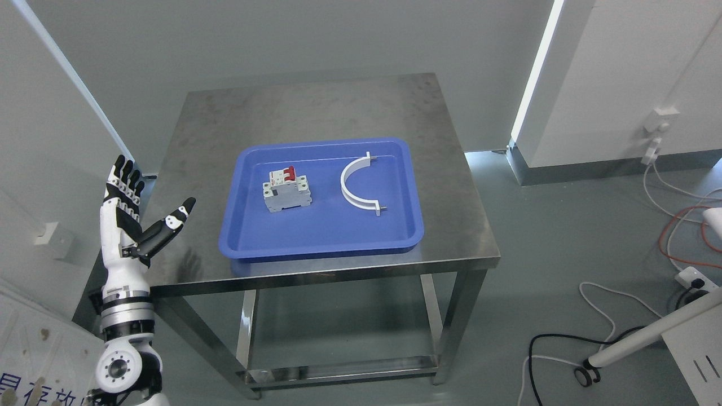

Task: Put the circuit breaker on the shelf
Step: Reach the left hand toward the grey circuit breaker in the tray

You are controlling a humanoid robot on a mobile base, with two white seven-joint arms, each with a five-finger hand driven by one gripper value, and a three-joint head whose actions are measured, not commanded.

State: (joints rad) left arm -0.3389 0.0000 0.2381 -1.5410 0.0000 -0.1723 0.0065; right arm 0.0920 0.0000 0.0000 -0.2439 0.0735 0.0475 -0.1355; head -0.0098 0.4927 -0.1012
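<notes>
A grey circuit breaker with red switches lies in the left half of a blue tray on a steel table. My left hand is raised at the table's left edge, palm toward the tray, fingers spread and holding nothing. It is well left of the breaker and apart from it. The right arm does not show. No shelf is visible in this view.
A white curved half-ring bracket lies in the tray's right half. Cables and a power strip lie on the floor at right, with a white wheeled stand at lower right. Walls close in behind the table.
</notes>
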